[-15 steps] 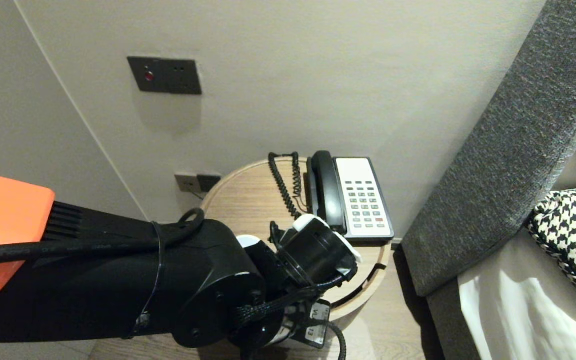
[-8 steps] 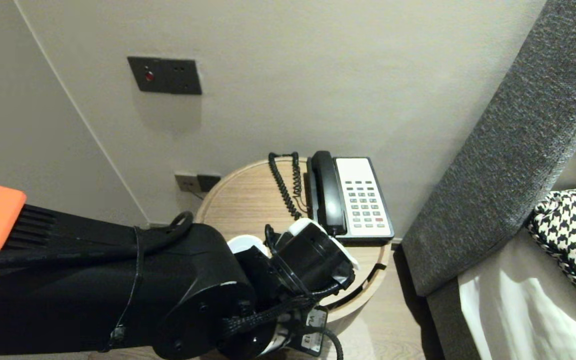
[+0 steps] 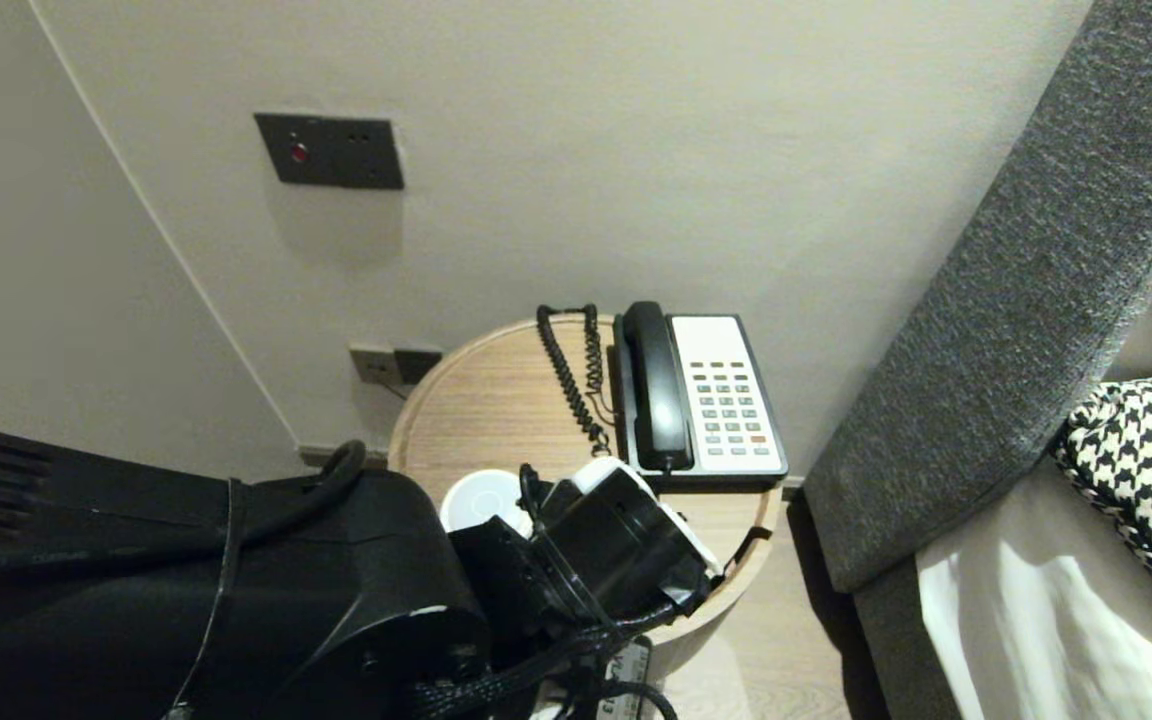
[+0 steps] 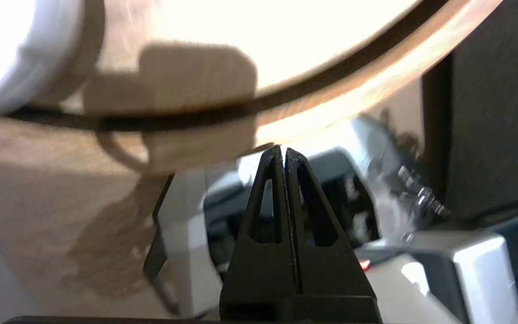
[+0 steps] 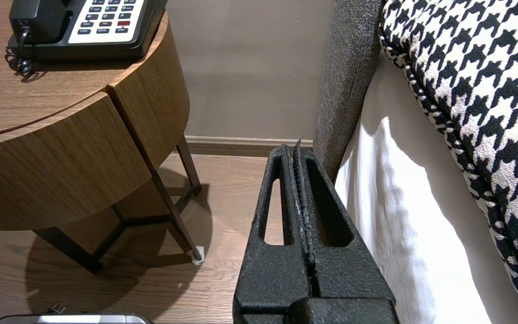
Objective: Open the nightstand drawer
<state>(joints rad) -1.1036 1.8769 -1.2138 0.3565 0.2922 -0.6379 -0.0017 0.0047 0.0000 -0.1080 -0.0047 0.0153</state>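
A round wooden side table (image 3: pixel 496 400) stands against the wall. On it lie a black-and-white desk phone (image 3: pixel 721 395), with its handset (image 3: pixel 651 385) in the cradle, and a coiled cord (image 3: pixel 571 375). A white cup (image 3: pixel 481 497) shows by the table's near edge, half hidden behind my left arm's wrist (image 3: pixel 626 540). My left gripper (image 4: pixel 284 150) is shut and holds nothing. It hangs just off the table's rim (image 4: pixel 331 85), near the cup (image 4: pixel 11 54). My right gripper (image 5: pixel 296 146) is shut and empty, parked low between the table (image 5: pixel 61 148) and the bed.
A grey upholstered headboard (image 3: pixel 1016 300) rises right of the table, with a white sheet (image 5: pixel 403 202) and a houndstooth pillow (image 3: pixel 1151 450) beside it. The wall carries a dark switch plate (image 3: pixel 329 150) and an outlet (image 3: pixel 396 363). Wooden floor lies under the table's dark legs (image 5: pixel 182 225).
My left arm has drawn back and down toward the near edge of the table, uncovering the white cup. Both grippers stay shut. The right arm has not moved.
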